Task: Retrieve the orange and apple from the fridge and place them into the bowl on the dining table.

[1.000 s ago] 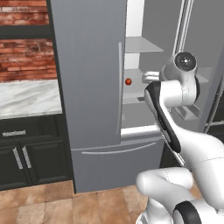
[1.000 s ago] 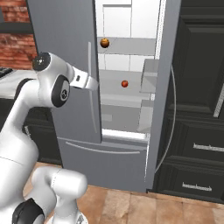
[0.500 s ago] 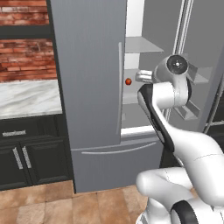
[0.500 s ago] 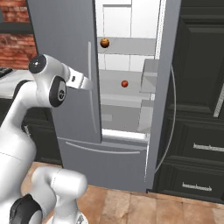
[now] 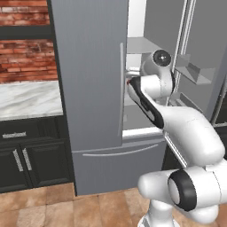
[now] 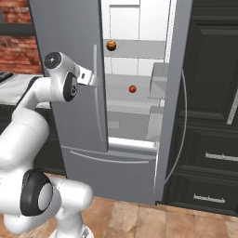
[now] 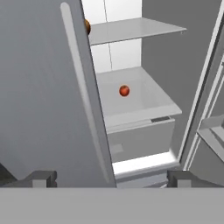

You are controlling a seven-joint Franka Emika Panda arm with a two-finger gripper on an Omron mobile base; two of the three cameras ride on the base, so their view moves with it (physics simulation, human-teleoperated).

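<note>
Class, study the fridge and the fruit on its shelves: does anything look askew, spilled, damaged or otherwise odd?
Nothing stands out. The fridge has its right door open and its left door closed; the orange sits on the upper shelf and the apple on the shelf below, both whole, with no spill.

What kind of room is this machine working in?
Most likely a home kitchen: a tall grey fridge stands with one door open, fruit sits on its shelves, and a marble counter tops black cabinets below a brick wall.
</note>
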